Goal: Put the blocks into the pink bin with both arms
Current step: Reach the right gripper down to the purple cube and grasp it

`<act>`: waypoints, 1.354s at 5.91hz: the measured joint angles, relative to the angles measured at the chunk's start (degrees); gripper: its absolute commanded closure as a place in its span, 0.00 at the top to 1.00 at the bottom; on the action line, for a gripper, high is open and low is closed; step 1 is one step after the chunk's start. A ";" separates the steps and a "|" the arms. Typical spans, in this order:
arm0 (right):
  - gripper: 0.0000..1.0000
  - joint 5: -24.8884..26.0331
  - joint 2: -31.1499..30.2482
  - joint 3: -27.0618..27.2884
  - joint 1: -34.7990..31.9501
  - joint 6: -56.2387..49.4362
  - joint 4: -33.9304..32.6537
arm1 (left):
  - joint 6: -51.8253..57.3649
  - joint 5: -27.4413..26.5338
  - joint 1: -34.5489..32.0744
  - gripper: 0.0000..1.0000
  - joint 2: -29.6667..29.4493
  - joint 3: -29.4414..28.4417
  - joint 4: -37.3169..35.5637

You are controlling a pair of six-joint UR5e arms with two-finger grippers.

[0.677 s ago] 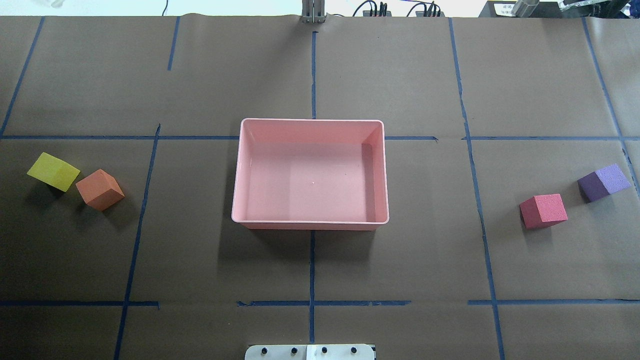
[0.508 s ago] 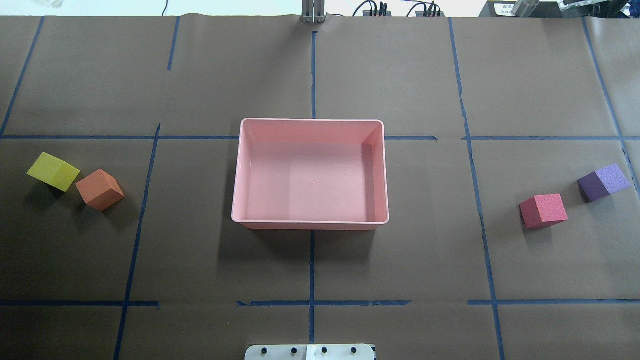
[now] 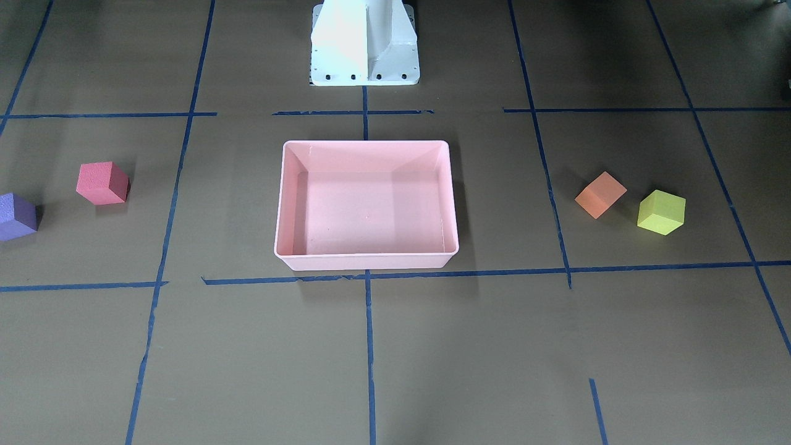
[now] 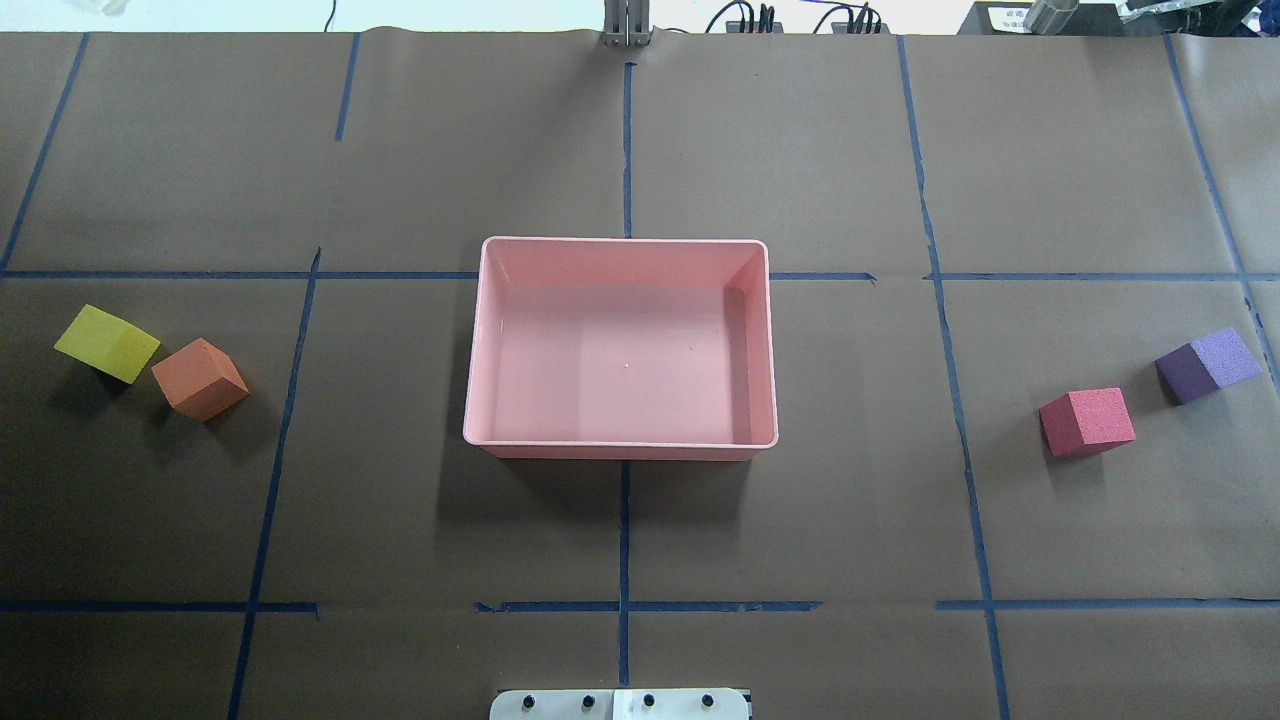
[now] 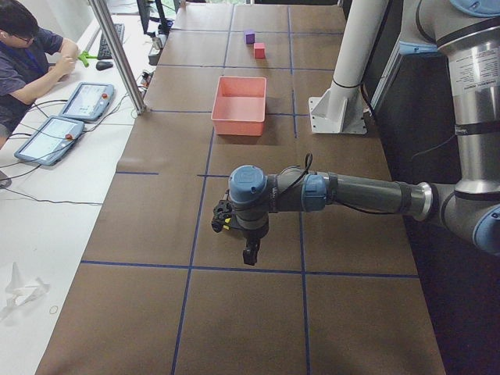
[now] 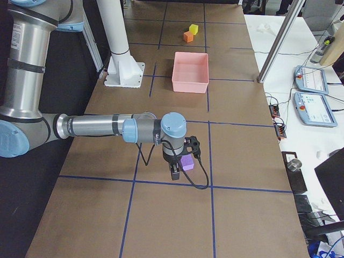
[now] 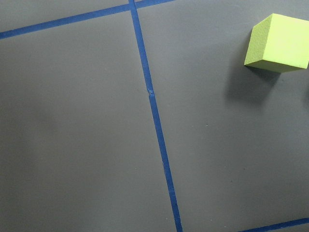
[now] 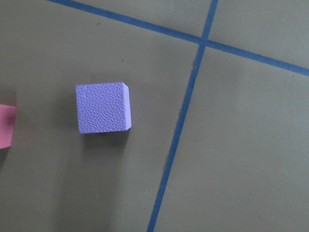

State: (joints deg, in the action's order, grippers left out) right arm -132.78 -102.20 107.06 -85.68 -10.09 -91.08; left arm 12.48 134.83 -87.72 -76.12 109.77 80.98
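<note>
The pink bin (image 4: 620, 241) stands empty at the table's middle. The yellow-green block (image 4: 107, 343) and the orange block (image 4: 200, 378) lie side by side at the far left. The red block (image 4: 1087, 422) and the purple block (image 4: 1207, 364) lie at the far right. My left gripper (image 5: 250, 254) shows only in the exterior left view, pointing down over the table; the left wrist view shows the yellow-green block (image 7: 279, 42) at its upper right. My right gripper (image 6: 174, 173) hangs beside the purple block (image 6: 187, 163). I cannot tell whether either gripper is open or shut.
Brown paper with blue tape lines covers the table. The white pedestal (image 3: 364, 43) stands behind the bin on the robot's side. A metal post (image 5: 117, 55) and an operator with tablets (image 5: 82, 100) are off the far edge.
</note>
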 measured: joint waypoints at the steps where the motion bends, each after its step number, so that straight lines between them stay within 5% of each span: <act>1: 1.00 -0.84 2.02 -2.25 2.69 3.76 4.04 | 0.00 0.11 0.00 1.00 0.00 0.01 -0.02; 4: 1.00 -0.36 5.52 -10.44 12.76 21.27 21.20 | 0.00 0.25 0.00 1.00 0.09 0.12 -0.05; 8: 0.95 5.10 8.18 -17.18 20.10 21.61 22.67 | 0.00 0.28 0.00 1.00 0.09 0.08 -0.03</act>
State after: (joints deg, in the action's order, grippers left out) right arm -127.68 -94.02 89.89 -65.59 11.51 -68.41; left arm 12.48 135.10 -87.71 -76.02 109.86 80.95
